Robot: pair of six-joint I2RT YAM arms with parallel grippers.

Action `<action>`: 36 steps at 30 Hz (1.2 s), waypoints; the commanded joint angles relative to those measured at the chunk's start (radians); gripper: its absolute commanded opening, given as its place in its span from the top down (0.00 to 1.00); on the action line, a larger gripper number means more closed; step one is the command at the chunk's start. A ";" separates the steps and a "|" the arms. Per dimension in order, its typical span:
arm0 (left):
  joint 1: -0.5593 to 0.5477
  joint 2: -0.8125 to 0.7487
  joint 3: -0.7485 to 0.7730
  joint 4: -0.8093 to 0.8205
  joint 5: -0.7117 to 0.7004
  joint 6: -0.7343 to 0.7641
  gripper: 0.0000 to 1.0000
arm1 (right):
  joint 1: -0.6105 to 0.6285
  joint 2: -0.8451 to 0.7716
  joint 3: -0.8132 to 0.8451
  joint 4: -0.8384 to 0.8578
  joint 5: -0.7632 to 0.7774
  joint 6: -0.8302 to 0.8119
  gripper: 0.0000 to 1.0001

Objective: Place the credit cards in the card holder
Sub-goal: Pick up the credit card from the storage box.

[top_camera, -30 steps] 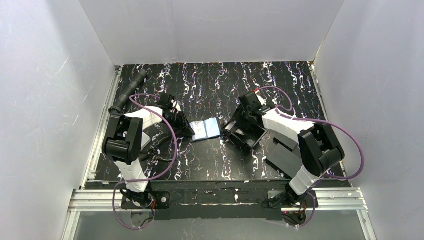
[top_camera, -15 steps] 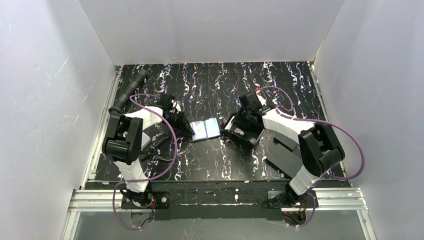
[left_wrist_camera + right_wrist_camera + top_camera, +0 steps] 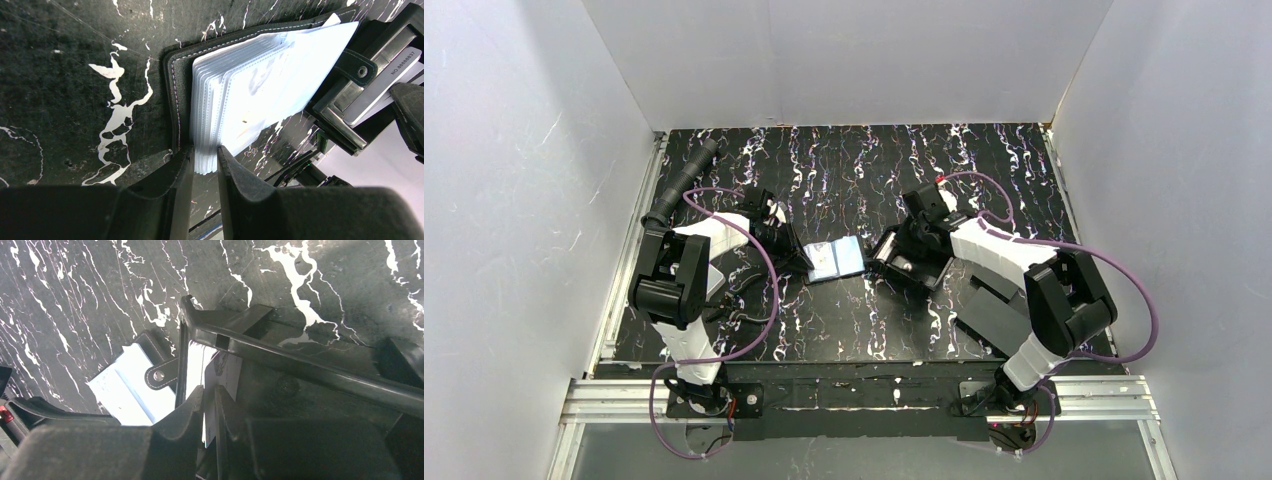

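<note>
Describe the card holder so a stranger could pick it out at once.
On the black marbled table, look at the middle. The card holder lies open there, pale blue-grey inside up, the left gripper pinching its clear sleeves. Unlike the black rimmed tray at its right and the flat black slabs, it shows a pale face.
</note>
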 commanded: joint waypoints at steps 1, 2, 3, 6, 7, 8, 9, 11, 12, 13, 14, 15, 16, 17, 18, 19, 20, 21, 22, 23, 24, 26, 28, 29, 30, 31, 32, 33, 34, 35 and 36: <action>-0.017 -0.011 -0.009 -0.025 -0.025 0.025 0.79 | -0.002 -0.039 0.022 -0.045 0.054 -0.018 0.84; -0.017 -0.012 -0.010 -0.025 -0.025 0.025 0.79 | -0.003 -0.043 0.023 -0.052 0.057 -0.019 0.84; -0.016 -0.013 -0.010 -0.025 -0.026 0.024 0.79 | -0.003 -0.044 0.023 -0.055 0.060 -0.021 0.84; -0.018 -0.013 -0.011 -0.024 -0.025 0.024 0.79 | -0.002 -0.044 0.024 -0.056 0.066 -0.032 0.85; -0.018 -0.013 -0.012 -0.022 -0.025 0.024 0.79 | -0.002 -0.042 0.025 -0.054 0.066 -0.038 0.86; -0.020 -0.013 -0.011 -0.022 -0.024 0.023 0.79 | -0.002 -0.039 0.029 -0.054 0.067 -0.041 0.86; -0.020 -0.012 -0.010 -0.022 -0.025 0.023 0.79 | -0.003 -0.036 0.035 -0.058 0.066 -0.041 0.87; -0.022 -0.014 -0.012 -0.022 -0.025 0.024 0.79 | -0.004 -0.034 0.047 -0.060 0.061 -0.046 0.87; -0.022 -0.014 -0.012 -0.022 -0.025 0.024 0.79 | -0.004 -0.033 0.053 -0.059 0.056 -0.049 0.86; -0.021 -0.014 -0.012 -0.022 -0.025 0.024 0.79 | -0.004 -0.032 0.059 -0.061 0.051 -0.055 0.86; -0.020 -0.013 -0.012 -0.022 -0.025 0.024 0.79 | -0.004 -0.030 0.065 -0.063 0.047 -0.058 0.85; -0.021 -0.013 -0.011 -0.022 -0.024 0.024 0.79 | -0.004 -0.029 0.068 -0.063 0.042 -0.059 0.85; -0.021 -0.012 -0.010 -0.022 -0.024 0.024 0.79 | -0.004 -0.031 0.070 -0.062 0.038 -0.059 0.85; -0.022 -0.012 -0.010 -0.022 -0.024 0.024 0.79 | -0.004 -0.034 0.070 -0.058 0.035 -0.059 0.85; -0.021 -0.012 -0.010 -0.022 -0.024 0.024 0.79 | -0.004 -0.035 0.070 -0.054 0.031 -0.059 0.85; -0.021 -0.012 -0.010 -0.021 -0.023 0.024 0.79 | -0.005 -0.036 0.071 -0.053 0.031 -0.059 0.85; -0.021 -0.013 -0.011 -0.021 -0.024 0.025 0.79 | -0.004 -0.038 0.073 -0.052 0.029 -0.060 0.85; -0.021 -0.012 -0.012 -0.021 -0.023 0.025 0.79 | -0.004 -0.038 0.075 -0.052 0.029 -0.061 0.85; -0.022 -0.012 -0.012 -0.021 -0.023 0.024 0.79 | -0.004 -0.038 0.079 -0.050 0.025 -0.063 0.85; -0.022 -0.012 -0.013 -0.019 -0.023 0.025 0.79 | -0.004 -0.039 0.083 -0.050 0.023 -0.065 0.85; -0.021 -0.012 -0.013 -0.019 -0.023 0.025 0.79 | -0.004 -0.038 0.085 -0.049 0.022 -0.066 0.86; -0.022 -0.014 -0.013 -0.019 -0.024 0.024 0.79 | -0.004 -0.036 0.093 -0.046 0.015 -0.069 0.86; -0.022 -0.014 -0.013 -0.019 -0.023 0.024 0.79 | -0.004 -0.031 0.103 -0.045 0.006 -0.074 0.86; -0.021 -0.015 -0.013 -0.019 -0.023 0.025 0.79 | -0.005 -0.029 0.108 -0.046 0.002 -0.077 0.87; -0.021 -0.015 -0.014 -0.019 -0.023 0.024 0.79 | -0.004 -0.028 0.112 -0.047 0.001 -0.078 0.87; -0.021 -0.014 -0.013 -0.020 -0.023 0.024 0.79 | -0.004 -0.028 0.115 -0.047 0.001 -0.080 0.87; -0.022 -0.014 -0.013 -0.020 -0.022 0.024 0.79 | -0.004 -0.027 0.117 -0.047 0.001 -0.080 0.87; -0.022 -0.014 -0.013 -0.019 -0.022 0.024 0.79 | -0.004 -0.027 0.120 -0.048 0.002 -0.084 0.88; -0.021 -0.013 -0.013 -0.020 -0.023 0.024 0.79 | -0.004 -0.026 0.123 -0.049 0.000 -0.086 0.89; -0.022 -0.014 -0.013 -0.019 -0.022 0.024 0.79 | -0.004 -0.024 0.126 -0.053 0.000 -0.088 0.89; -0.022 -0.015 -0.013 -0.020 -0.020 0.024 0.79 | -0.004 -0.024 0.129 -0.055 0.000 -0.090 0.90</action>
